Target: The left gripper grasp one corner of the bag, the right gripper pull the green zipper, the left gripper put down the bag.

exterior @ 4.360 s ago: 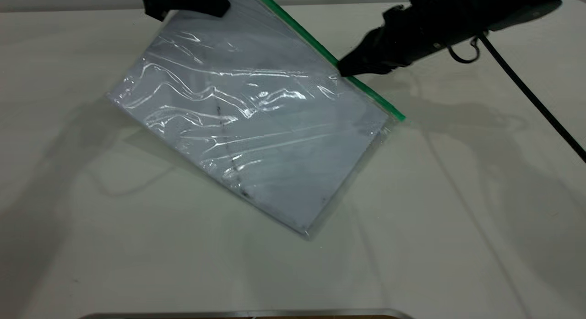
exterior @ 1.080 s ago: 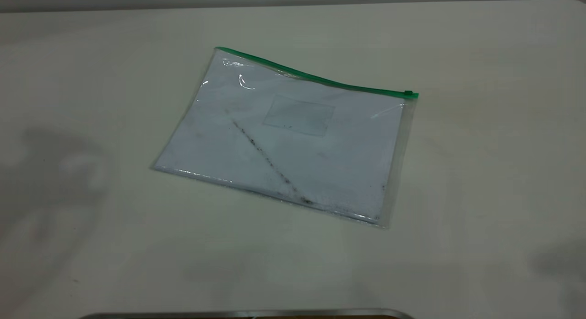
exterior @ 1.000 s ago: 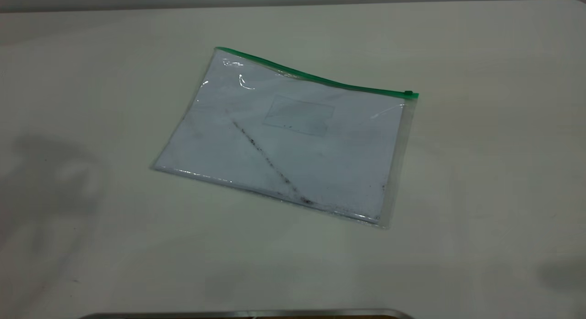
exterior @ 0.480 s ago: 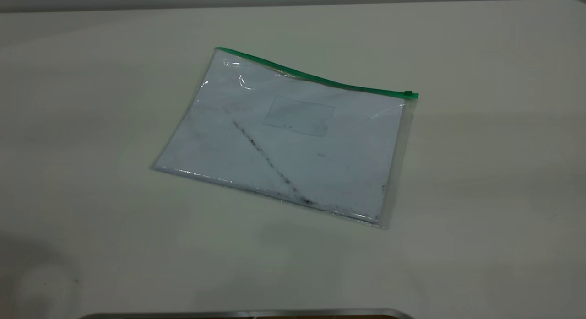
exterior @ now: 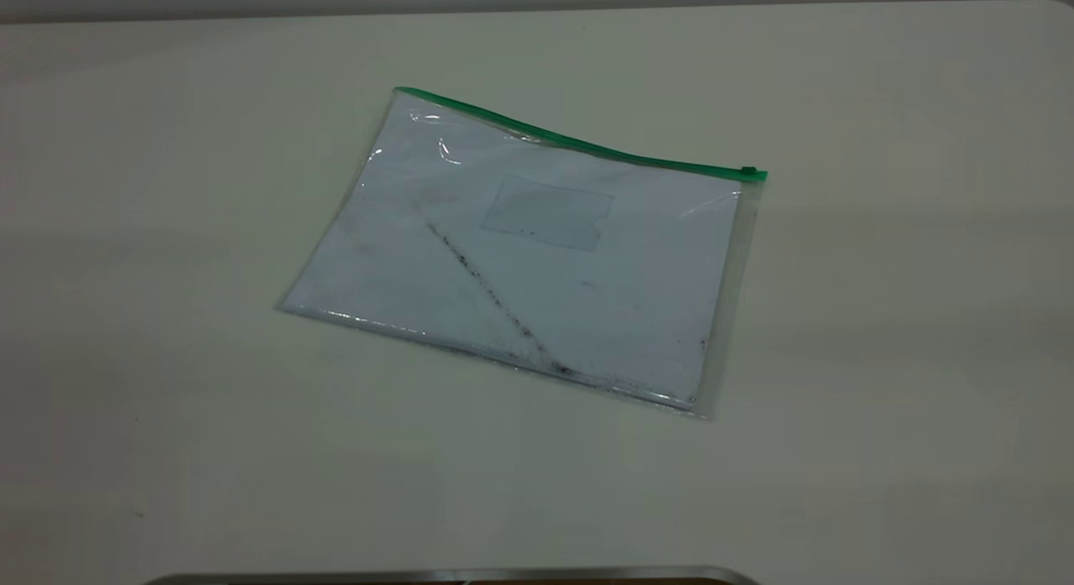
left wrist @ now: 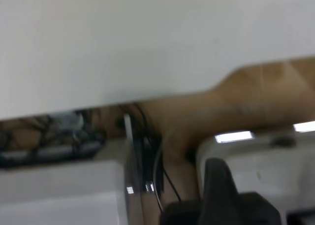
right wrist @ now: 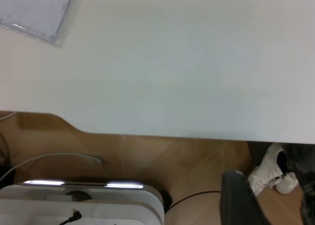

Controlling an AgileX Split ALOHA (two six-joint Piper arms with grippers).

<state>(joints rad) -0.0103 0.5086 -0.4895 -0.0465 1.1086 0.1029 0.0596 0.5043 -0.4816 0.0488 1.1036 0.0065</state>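
The bag (exterior: 537, 266) lies flat on the white table, apart from both arms, with its card pocket (exterior: 547, 212) and dark diagonal smudge facing up. The green zipper strip (exterior: 570, 142) runs along its far edge, and the slider tab (exterior: 748, 172) sits at the strip's right end. One corner of the bag shows in the right wrist view (right wrist: 34, 8). Neither gripper shows in the exterior view. The left gripper (left wrist: 221, 185) and the right gripper (right wrist: 238, 198) each appear only as a dark part in their own wrist view, off past the table's edge above the floor.
A metal rim (exterior: 453, 575) runs along the near edge of the exterior view. Beyond the table's edge the wrist views show a wooden floor, a white unit (right wrist: 83, 203) with cables, and a person's white shoe (right wrist: 268, 178).
Earlier the bag hung tilted from the left gripper with the right gripper at the green strip. Now it lies flat and still. The arm shadows on the table have faded away.
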